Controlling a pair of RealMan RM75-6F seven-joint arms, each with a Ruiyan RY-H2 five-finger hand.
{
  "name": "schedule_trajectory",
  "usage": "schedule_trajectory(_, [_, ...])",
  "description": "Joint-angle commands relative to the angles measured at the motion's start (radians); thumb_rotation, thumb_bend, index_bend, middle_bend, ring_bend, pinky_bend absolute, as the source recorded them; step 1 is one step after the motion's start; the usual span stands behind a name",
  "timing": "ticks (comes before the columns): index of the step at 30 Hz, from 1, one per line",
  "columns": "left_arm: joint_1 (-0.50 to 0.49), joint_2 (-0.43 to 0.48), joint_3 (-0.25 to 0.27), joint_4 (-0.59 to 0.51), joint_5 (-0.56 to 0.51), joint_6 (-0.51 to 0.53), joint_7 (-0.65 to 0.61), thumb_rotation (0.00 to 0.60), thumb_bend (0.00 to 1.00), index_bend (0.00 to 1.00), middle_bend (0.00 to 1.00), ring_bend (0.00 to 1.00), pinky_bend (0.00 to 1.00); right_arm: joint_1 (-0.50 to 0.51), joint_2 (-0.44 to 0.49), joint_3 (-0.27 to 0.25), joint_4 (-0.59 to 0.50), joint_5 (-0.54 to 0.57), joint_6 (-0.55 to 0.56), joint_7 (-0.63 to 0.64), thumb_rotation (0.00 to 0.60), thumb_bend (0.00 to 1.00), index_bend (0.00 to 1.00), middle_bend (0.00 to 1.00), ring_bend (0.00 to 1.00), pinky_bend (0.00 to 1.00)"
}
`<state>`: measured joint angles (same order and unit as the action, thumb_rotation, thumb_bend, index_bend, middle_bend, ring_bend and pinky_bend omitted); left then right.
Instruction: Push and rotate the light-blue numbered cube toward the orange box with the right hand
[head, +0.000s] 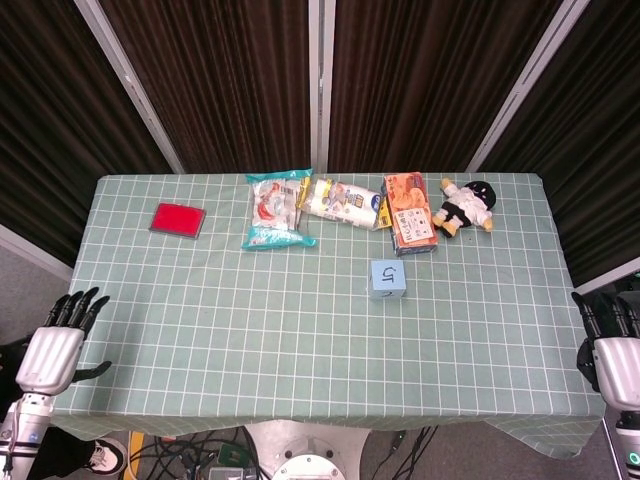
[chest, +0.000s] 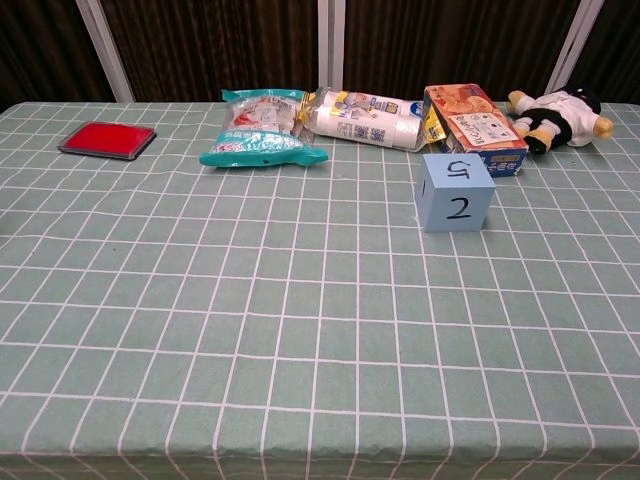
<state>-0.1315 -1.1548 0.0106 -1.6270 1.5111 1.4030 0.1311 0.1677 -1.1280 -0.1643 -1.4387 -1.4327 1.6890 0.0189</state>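
The light-blue numbered cube (head: 388, 279) (chest: 455, 192) stands on the green checked table, a 5 on top and a 2 facing the chest camera. Just behind it, a short gap away, lies the orange box (head: 409, 214) (chest: 475, 128). My right hand (head: 610, 345) hangs off the table's right edge, far from the cube, fingers apart and holding nothing. At the lower left, beyond the table's left edge, my left hand (head: 55, 340) is likewise spread and empty. Neither hand shows in the chest view.
Along the back lie a teal snack bag (head: 274, 211), a white packet (head: 343, 201) and a panda plush (head: 463, 206). A red flat case (head: 178, 218) sits at the far left. Dark curtains stand behind the table (head: 250, 330).
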Motion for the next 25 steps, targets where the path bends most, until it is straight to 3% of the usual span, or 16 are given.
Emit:
schedule_trajectory(1, [-0.001,0.002,0.001,0.0,0.0,-0.004,-0.004,0.6,0.07,0.08,0.0,0.0,0.07,-0.015,0.032,-0.018,-0.029,-0.013,-0.08,0.054,0.6,0.0,0.0,0.0,0.0,0.0])
schedule_trajectory(6, [0.001,-0.007,0.005,0.02,0.002,-0.006,-0.017,0.6,0.07,0.08,0.0,0.0,0.07,-0.01,0.061,-0.014,-0.072,-0.002,-0.171,0.012,0.6,0.0,0.0,0.0,0.0,0.0])
schedule_trajectory(15, [0.011,-0.03,0.007,0.061,0.006,0.009,-0.047,0.599,0.07,0.08,0.0,0.0,0.07,-0.035,0.02,0.048,-0.028,-0.045,-0.136,0.004,0.6,0.0,0.0,0.0,0.0,0.0])
schedule_trajectory(25, [0.019,-0.043,-0.011,0.077,0.034,0.065,-0.049,0.6,0.07,0.08,0.0,0.0,0.07,-0.048,0.018,0.078,-0.023,-0.073,-0.155,0.018,0.6,0.0,0.0,0.0,0.0,0.0])
